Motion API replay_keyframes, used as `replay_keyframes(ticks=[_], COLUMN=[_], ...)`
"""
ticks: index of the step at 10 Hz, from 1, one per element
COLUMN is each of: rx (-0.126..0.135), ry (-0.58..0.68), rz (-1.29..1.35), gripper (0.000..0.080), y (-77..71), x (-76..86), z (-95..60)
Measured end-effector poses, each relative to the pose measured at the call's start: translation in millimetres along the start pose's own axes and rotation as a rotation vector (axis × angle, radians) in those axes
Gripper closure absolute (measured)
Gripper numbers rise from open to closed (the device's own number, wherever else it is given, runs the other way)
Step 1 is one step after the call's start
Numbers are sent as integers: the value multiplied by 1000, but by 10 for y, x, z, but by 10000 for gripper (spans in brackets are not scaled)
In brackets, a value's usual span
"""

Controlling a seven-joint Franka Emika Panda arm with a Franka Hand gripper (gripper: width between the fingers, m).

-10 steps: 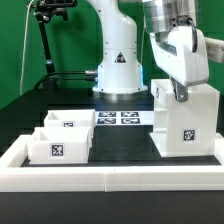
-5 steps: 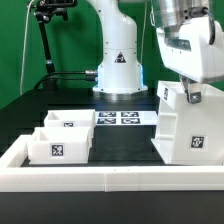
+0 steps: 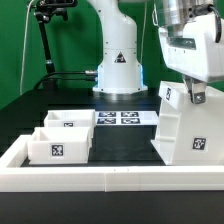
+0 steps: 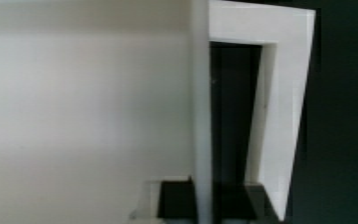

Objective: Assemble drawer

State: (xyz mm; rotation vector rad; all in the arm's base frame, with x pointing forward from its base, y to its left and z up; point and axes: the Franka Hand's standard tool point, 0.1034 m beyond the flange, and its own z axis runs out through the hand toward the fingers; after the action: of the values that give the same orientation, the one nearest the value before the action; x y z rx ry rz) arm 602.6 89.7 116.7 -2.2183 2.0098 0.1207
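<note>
Arm [image 3: 118, 55] base sits behind the marker board [image 3: 122, 117] and is unchanged from the earlier frames. The drawer's housing [image 3: 185, 125] is on the exterior view's right of the marker board, just beside it. It is now tipped, with its top leaning away from the board. A second ago it stood upright and square on the table [image 3: 120, 145]. Half a second ago it already leaned about as much as now, so there has been only a slight change since then. The low border wall [image 3: 110, 180] in front of the board has not moved. The two knobbed trays sit on the exterior view's left of the board, the front tray [image 3: 58, 148] touching the rear tray [image 3: 70, 122]. Both are where they were and are well apart from the housing. The gripper [image 3: 197, 97] is above and to the right of the board, clamped shut on the housing's upper wall. It has shifted further right and a little up since a second ago. The wrist view shows the housing's flat white wall [image 4: 87, 100] edge-on, running between the dark fingertips, with a dark opening framed in white beside it. Whether the housing's bottom edge is lifted off the table cannot be told.
</note>
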Motion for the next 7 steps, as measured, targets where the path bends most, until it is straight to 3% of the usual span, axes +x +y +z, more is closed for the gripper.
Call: replay_keyframes(ticks=[3, 5, 7], rx=[1, -20, -19], ry=[2, -2, 1], rz=[0, -1, 3], gripper=[761, 761, 761], y=[-22, -65, -80], x=[15, 26, 53], z=[9, 16, 26])
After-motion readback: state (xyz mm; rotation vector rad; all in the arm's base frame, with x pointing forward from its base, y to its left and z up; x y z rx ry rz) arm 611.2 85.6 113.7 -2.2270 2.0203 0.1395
